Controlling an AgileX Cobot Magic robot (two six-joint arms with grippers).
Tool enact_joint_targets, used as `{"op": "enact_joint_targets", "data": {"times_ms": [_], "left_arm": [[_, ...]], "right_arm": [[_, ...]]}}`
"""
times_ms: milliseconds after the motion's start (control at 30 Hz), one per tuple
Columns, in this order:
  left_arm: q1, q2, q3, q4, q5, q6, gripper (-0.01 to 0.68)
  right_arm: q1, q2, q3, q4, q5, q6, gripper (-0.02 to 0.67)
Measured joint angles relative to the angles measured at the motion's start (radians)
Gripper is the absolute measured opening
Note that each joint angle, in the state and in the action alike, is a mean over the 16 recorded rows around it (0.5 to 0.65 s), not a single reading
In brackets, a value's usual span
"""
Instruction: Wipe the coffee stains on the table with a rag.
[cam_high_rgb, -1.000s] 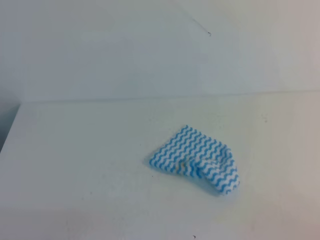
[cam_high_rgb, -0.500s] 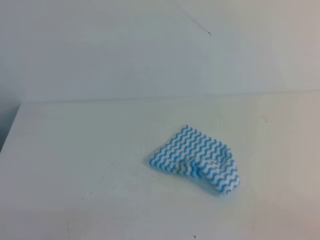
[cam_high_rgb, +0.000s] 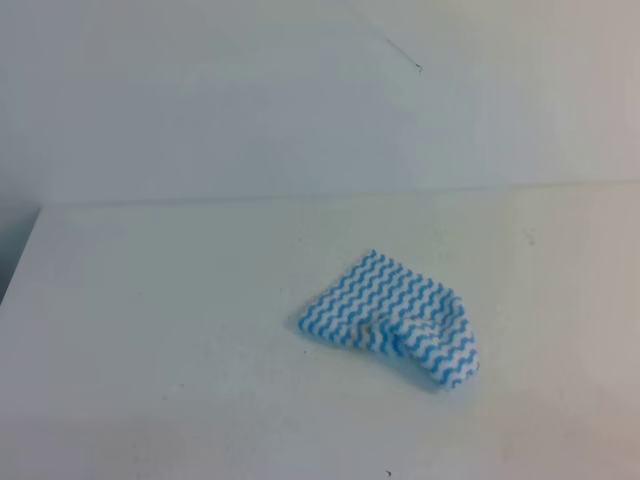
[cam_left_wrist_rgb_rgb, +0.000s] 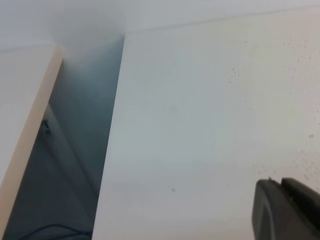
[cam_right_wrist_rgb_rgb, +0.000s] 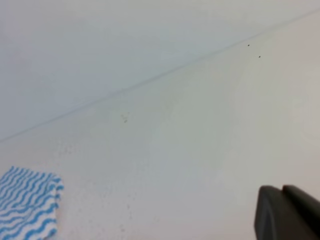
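Observation:
The rag (cam_high_rgb: 395, 315), blue and white with wavy stripes, lies crumpled and partly folded on the white table (cam_high_rgb: 150, 330), right of the middle. A corner of the rag (cam_right_wrist_rgb_rgb: 25, 200) shows at the bottom left of the right wrist view. The coffee stains are hidden or out of view. Neither arm appears in the exterior high view. My left gripper (cam_left_wrist_rgb_rgb: 281, 181) shows only as dark fingertips pressed together above bare table (cam_left_wrist_rgb_rgb: 200, 125), shut on nothing. My right gripper (cam_right_wrist_rgb_rgb: 282, 187) looks the same, shut and empty, well to the right of the rag.
A pale wall (cam_high_rgb: 200, 100) rises behind the table's far edge. The table's left edge (cam_high_rgb: 15, 260) drops into a dark gap (cam_left_wrist_rgb_rgb: 75, 150), with another white panel (cam_left_wrist_rgb_rgb: 20, 100) beyond it. Tiny dark specks dot the tabletop.

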Motion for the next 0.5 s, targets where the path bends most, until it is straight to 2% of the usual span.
{"op": "enact_joint_targets", "data": {"times_ms": [500], "left_arm": [[0.0,-0.005,0.006,0.0,-0.003,0.0,-0.003]], "right_arm": [[0.0,0.0,0.0,-0.168,0.025,-0.135,-0.003]]}}
